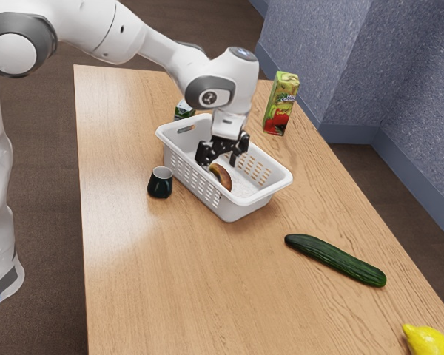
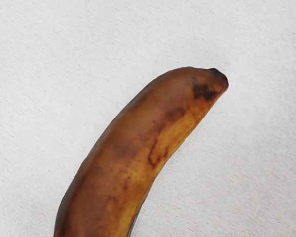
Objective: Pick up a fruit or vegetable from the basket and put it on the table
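Note:
My gripper (image 1: 219, 160) is inside the white basket (image 1: 281, 182), its two black fingers apart and open. Below and beside them, a brown-yellow banana (image 1: 221, 177) lies in the basket, partly hidden by the hand. In the wrist view the banana (image 2: 123, 148) runs from its dark tip down past the lower edge, over the basket's white floor (image 2: 246, 163). Contact between fingers and banana cannot be made out. The basket stands on the wooden table (image 1: 170, 281).
A dark cup (image 1: 160, 183) stands close beside the basket. Behind are a juice carton (image 1: 281, 103) and a smaller carton (image 1: 183, 111), partly hidden. A cucumber (image 1: 335, 259) and a lemon (image 1: 427, 341) lie on the table toward the exterior view's right.

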You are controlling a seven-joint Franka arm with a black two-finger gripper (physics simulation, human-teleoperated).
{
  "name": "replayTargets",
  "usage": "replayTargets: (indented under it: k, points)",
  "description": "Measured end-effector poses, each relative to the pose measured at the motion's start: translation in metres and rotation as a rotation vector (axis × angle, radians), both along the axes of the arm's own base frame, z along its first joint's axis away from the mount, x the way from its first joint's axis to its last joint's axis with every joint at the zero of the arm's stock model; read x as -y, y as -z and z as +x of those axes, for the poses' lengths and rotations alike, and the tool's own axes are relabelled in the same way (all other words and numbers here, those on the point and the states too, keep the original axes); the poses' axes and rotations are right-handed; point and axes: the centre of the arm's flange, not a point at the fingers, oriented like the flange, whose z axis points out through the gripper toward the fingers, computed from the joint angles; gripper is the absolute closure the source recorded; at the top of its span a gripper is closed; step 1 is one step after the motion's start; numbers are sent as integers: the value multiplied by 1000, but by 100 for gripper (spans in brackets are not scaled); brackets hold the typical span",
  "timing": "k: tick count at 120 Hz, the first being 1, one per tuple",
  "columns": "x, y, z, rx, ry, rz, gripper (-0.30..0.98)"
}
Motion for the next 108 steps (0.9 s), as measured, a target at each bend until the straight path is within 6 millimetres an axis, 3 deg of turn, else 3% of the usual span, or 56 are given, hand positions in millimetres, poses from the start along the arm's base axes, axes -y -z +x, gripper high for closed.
replayTargets:
  k: [108]
  points:
    - [3, 20, -2, 0, 9, -1, 0]
